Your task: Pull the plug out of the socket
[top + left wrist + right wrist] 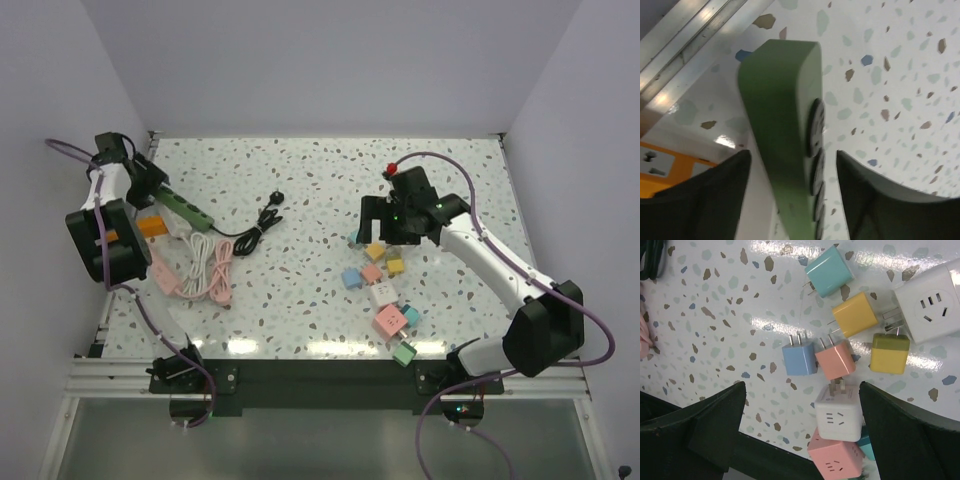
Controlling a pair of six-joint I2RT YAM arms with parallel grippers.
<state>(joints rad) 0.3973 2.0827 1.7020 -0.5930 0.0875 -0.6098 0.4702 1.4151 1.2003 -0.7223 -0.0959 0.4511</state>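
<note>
The green socket strip [186, 207] lies at the back left of the table. In the left wrist view the strip [785, 115] stands on edge between my left gripper's [792, 152] fingers, with a gap showing on each side, so that gripper [150, 186] is open around the strip's end. The black plug [273, 203] lies loose on the table to the right of the strip, its black cord [248, 236] coiled beside it. My right gripper [802, 385] hangs open over the coloured cube adapters, holding nothing; in the top view it [388, 232] is at the right centre.
An orange-and-white strip [152, 226] lies beside the green one, with pink and white cables [208, 266] in front. Several cube adapters [380, 275] are scattered at the right, among them a white cube [840, 418] and a pink one [836, 360]. A metal rail [690, 45] edges the table's left side.
</note>
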